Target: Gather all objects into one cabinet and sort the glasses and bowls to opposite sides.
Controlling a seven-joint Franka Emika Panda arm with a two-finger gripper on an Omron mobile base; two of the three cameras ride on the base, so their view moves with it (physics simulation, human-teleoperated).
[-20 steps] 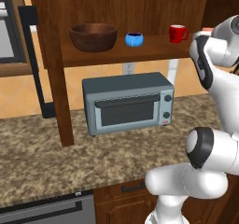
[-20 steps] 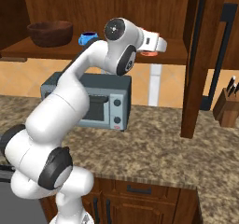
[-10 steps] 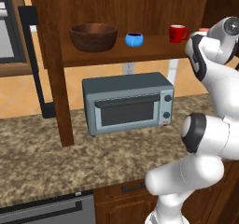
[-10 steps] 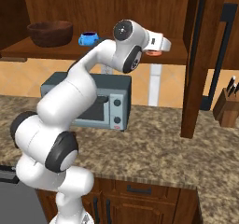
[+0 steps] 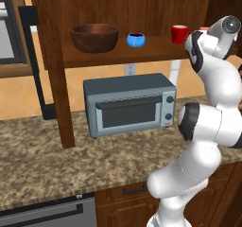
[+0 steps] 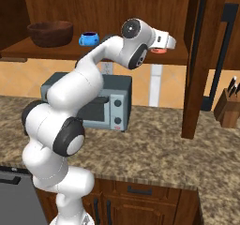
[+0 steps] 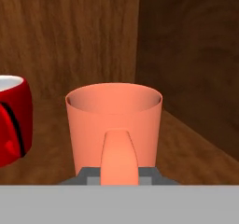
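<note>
Salmon-pink mug (image 7: pixel 114 125): plain, pale orange-pink. Red mug (image 5: pixel 179 33): bright red, white inside. Small blue mug (image 5: pixel 136 39): bright blue, dark inside. Wooden bowl (image 5: pixel 94 36): dark brown. Cabinet (image 5: pixel 142 6): reddish-brown wood grain. Toaster oven (image 5: pixel 130 104): grey-blue, dark window. Tabletop (image 5: pixel 42 160): speckled brown granite. Knife block (image 6: pixel 229 108): brown, dark handles.
</note>
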